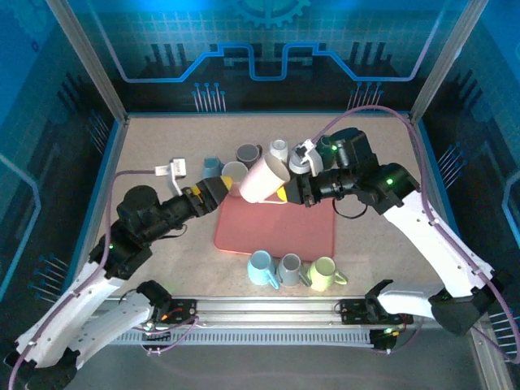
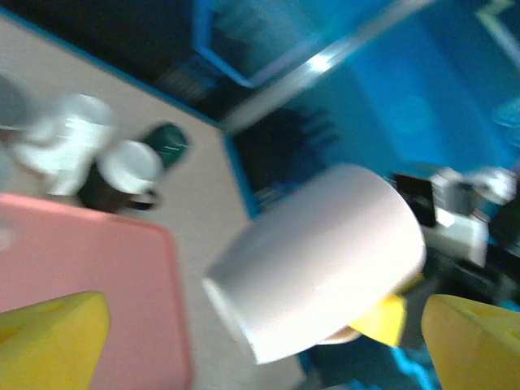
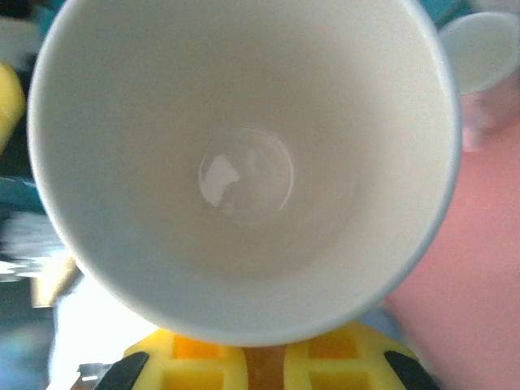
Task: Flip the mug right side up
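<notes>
- Top external, task item: I am logging the white mug (image 1: 262,180) as hanging tilted in the air over the far edge of the pink mat (image 1: 276,236), with its mouth facing the right arm.
- Top external, tools: the right gripper (image 1: 283,195) is pinching the mug's handle. The left gripper (image 1: 223,192) is standing wide beside the base.
- Top external, step: I am judging this as mid-turn, since the mug is lifted but not yet upright.
- Top external, other stock: a near row of mugs (image 1: 290,268) and a far cluster of mugs (image 1: 248,153) are sitting on the speckled table (image 1: 162,268).
- Left wrist: the view is blurring. A smooth, glazed, slightly tapered wall is lying between my spread yellow fingers (image 2: 49,333), probably without contact.
- Right wrist: I am looking straight into the round, glossy interior, with a highlight on its floor. A ribbed yellow pad (image 3: 244,361) is pressing under the rim.
- Next move: I am expecting to roll the right wrist until the mouth faces up, then lower the base flat onto the mat. The glaze looks slippery, so the thin handle pinch needs firmness.
</notes>
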Controlling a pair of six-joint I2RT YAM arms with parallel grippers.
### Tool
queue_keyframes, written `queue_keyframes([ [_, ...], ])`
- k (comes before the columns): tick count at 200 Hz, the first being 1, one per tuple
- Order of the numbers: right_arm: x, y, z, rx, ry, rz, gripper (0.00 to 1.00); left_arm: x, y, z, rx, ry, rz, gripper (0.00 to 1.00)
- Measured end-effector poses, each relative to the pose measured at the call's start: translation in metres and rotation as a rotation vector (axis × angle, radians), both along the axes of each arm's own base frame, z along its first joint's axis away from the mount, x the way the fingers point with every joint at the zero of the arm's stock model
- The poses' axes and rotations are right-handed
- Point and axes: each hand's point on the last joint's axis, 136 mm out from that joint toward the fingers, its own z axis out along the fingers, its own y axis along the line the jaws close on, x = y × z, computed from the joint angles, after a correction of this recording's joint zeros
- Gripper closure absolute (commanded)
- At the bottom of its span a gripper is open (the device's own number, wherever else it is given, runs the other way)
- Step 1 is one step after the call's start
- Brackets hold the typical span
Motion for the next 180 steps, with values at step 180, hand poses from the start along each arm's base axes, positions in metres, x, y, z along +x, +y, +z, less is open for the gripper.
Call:
queue_keyframes([
  [180, 0.137, 0.004, -0.218, -0.661, -0.127, -0.181, 1.0, -0.019, 0.052, -0.087, 0.307, 0.212, 0.156, 0.01],
])
